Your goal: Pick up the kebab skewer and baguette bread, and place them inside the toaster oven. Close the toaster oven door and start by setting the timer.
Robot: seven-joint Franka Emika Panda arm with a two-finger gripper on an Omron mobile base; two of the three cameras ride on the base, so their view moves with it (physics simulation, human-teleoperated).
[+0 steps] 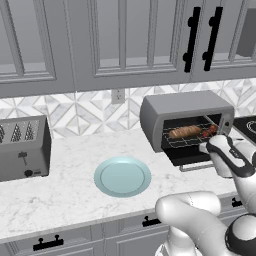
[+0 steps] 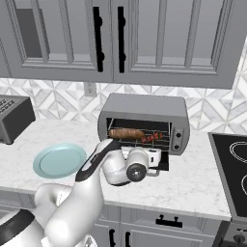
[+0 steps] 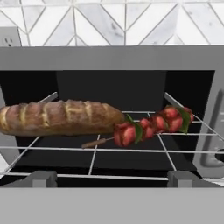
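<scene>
Fingers: we see the two small dark finger tips [image 3: 43,178] of our gripper [image 3: 111,178] standing wide apart with nothing between them, aimed straight into the oven mouth.
Rack: just beyond the tips lies the thin wire rack [image 3: 131,150] of the wide grey metal toaster oven [image 2: 144,108]; we judge both foods were set here so they sit level and clear of the doorway.
Bread: the oblong golden-brown crusty baguette bread [image 3: 59,118] lies lengthwise on the rack, beyond the finger on that side of the hand view and apart from it, toward the oven's side away from the knobs.
Skewer: the thin wooden kebab skewer with red and green chunks [image 3: 151,124] rests on the same rack, its near end touching or just beside the loaf's end, slanting back toward the knob side; it too is apart from the fingers.
Door: the dark glass toaster oven door with its silver bar handle [image 1: 197,166] hangs open and flat in front of the oven, below our hand; we judge closing it is the step now due.
Timer: the small round knobs [image 2: 177,140] sit on the oven's narrow right-hand panel, not yet touched.
Plate: a round pale blue plate [image 1: 122,176] sits on the white marble counter [image 1: 60,190], well apart from the oven.
</scene>
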